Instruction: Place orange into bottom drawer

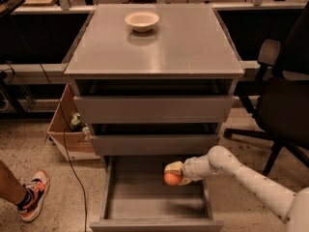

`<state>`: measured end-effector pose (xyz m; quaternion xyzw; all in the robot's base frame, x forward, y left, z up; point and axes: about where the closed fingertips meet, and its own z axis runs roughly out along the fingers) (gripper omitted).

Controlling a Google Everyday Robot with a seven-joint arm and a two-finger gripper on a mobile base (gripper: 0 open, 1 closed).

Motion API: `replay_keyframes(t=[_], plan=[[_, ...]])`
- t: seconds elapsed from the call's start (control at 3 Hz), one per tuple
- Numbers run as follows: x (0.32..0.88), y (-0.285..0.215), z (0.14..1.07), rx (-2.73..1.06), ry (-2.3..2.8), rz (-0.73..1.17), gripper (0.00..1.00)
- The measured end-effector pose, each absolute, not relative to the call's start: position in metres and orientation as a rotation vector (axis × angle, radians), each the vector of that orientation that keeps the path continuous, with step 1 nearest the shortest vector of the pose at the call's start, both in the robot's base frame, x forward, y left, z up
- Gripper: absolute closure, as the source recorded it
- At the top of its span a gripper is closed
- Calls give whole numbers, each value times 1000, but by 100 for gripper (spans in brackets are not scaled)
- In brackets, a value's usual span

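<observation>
The orange is a small round fruit held in my gripper, which is shut on it. The gripper reaches in from the right on a white arm and hangs over the right part of the bottom drawer. That drawer is pulled open, a shallow grey tray with nothing else in it. The orange sits low over the tray; I cannot tell if it touches the floor of the drawer.
The grey cabinet top carries a shallow cream bowl at the back. The two upper drawers are closed. A black office chair stands at right. A cardboard box and a person's shoe are at left.
</observation>
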<state>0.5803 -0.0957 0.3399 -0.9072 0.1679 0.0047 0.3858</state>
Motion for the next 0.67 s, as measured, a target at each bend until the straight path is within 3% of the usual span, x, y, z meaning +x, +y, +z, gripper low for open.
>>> replay_keyframes(t=[0.67], plan=[[598,-78,219,-2252,451,-8,100]])
